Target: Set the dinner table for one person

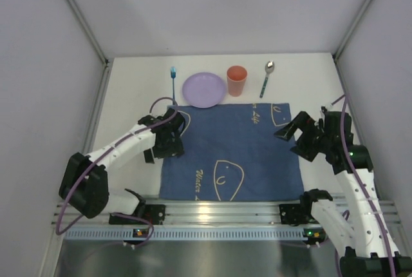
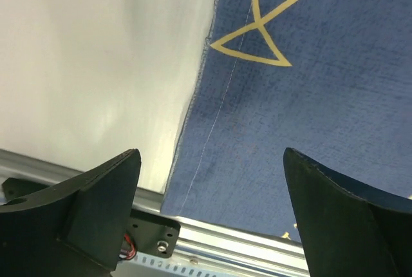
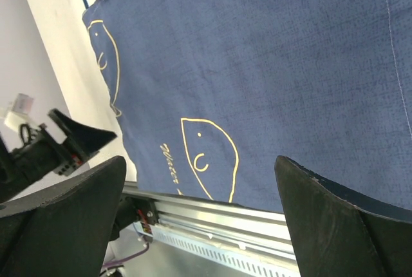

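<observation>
With left fingers and right fingers hanging spread over the bench, the upper-centre plate is looking light, rigid, rim-graspable.

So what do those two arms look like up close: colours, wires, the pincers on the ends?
The left arm and right arm are white tubes linked by chunky black joints, with a thin purple cable looping along each. The left gripper and right gripper each end in two black, wedge-shaped fingers. A green light glows on the right arm.
</observation>
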Controlling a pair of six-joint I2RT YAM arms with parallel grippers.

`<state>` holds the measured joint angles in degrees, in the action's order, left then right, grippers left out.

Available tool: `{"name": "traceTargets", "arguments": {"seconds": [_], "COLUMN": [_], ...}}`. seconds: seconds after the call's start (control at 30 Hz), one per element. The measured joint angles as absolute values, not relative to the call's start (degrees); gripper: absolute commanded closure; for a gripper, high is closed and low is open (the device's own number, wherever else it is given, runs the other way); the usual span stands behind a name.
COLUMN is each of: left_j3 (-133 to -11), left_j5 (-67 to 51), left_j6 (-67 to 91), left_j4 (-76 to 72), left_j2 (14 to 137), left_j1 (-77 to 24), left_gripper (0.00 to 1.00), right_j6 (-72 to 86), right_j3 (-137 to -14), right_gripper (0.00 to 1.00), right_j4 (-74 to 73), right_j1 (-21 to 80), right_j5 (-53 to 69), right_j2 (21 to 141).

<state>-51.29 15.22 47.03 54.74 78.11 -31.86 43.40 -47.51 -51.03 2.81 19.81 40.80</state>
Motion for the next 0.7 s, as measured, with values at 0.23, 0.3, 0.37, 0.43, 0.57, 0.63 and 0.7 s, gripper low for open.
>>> {"name": "traceTargets", "arguments": {"seconds": [0.23,0.3,0.37,0.43,0.57,0.63,0.7], "left_j3": [-65.12,-67.68,-68.16,-68.29,-76.34,-85.49,-93.80], "left_j5": [21.12,22.44,22.76,20.21,11.00,7.66,3.97], "left_j6": [44.93,42.24,39.79,38.46,35.92,34.83,34.02], "left_j4": [58.96,55.88,50.61,46.19,38.52,37.17,36.23], "left_j2": [75.31,74.37,74.35,76.07,91.35,102.65,112.14], "left_j1": [-31.55,-30.37,-27.81,-23.75,-12.84,-10.52,-10.09], "left_gripper": [0.02,0.02,0.02,0.02,0.06,0.13,0.14], "right_j6": [41.67,40.60,39.22,37.76,37.54,36.80,35.66], "right_j3": [-47.24,-47.62,-49.80,-53.43,-58.41,-59.44,-60.16], "right_gripper": [0.00,0.00,0.00,0.00,0.00,0.00,0.00], "right_j4": [-50.48,-50.63,-50.92,-50.92,-48.71,-48.49,-46.87], "right_j1": [2.81,2.81,2.81,2.81,2.81,2.55,2.37], "right_j5": [19.79,18.83,16.34,12.84,2.74,1.50,3.77], "right_j2": [43.00,44.86,47.79,50.98,53.34,55.61,59.57]}}
